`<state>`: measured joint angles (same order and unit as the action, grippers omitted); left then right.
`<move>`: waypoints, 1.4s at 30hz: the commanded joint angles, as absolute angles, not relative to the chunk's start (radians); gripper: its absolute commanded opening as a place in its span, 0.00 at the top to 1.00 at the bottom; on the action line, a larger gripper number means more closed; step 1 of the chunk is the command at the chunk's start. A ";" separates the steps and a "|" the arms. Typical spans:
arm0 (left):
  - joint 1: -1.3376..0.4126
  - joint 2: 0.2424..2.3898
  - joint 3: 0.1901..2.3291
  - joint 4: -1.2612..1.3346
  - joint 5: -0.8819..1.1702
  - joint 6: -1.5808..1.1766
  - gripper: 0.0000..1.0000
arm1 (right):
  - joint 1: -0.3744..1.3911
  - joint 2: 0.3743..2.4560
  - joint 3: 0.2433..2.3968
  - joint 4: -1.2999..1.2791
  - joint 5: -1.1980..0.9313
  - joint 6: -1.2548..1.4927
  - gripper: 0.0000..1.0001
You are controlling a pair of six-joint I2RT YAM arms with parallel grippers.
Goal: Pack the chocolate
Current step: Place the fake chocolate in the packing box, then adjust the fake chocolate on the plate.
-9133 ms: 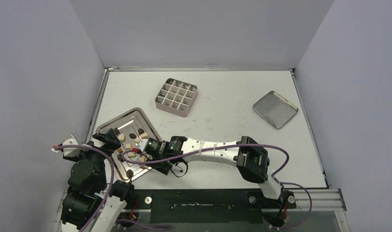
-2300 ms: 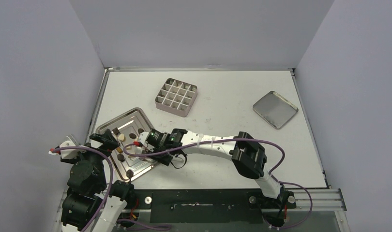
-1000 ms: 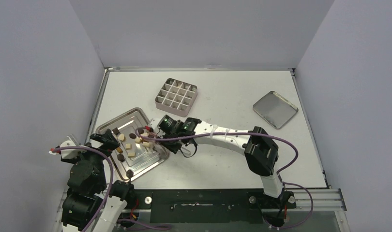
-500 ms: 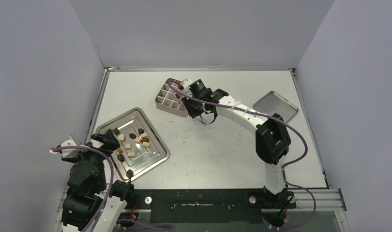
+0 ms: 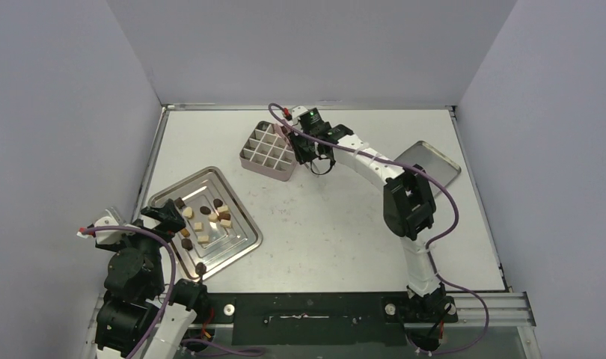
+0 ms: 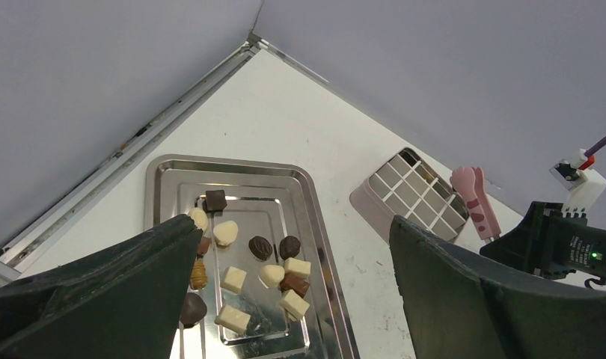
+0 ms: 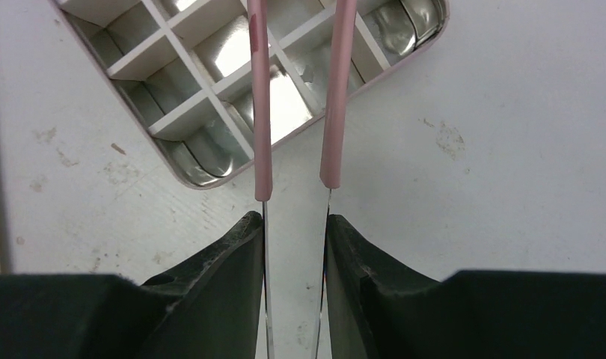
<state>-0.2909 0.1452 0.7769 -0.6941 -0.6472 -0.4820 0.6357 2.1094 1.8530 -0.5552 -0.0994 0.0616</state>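
The chocolate (image 5: 204, 218) lies as several small dark, tan and cream pieces on the silver tray (image 5: 240, 241) at the left; it also shows in the left wrist view (image 6: 262, 269). My left gripper (image 5: 164, 215) is open and empty at the tray's near-left edge (image 6: 294, 224). My right gripper (image 5: 301, 143) is shut on pink tongs (image 7: 334, 97) over the right side of the gridded tin (image 5: 268, 152). The tong arms reach over empty cells (image 7: 233, 90). Their tips are out of the right wrist view, so I cannot tell if they hold a piece.
The tin's lid (image 5: 433, 170) lies at the back right, partly behind my right arm (image 5: 406, 198). Grey walls close in the table on three sides. The tin (image 6: 416, 191) and tongs (image 6: 476, 200) also show in the left wrist view.
My right gripper has left the tray and swung back and right with the tongs to the gridded tin. The left arm has not moved.
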 commanded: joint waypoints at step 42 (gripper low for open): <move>-0.282 0.143 0.783 -0.653 -0.639 -0.464 0.03 | 0.620 2.153 1.986 -0.553 -0.091 0.066 0.59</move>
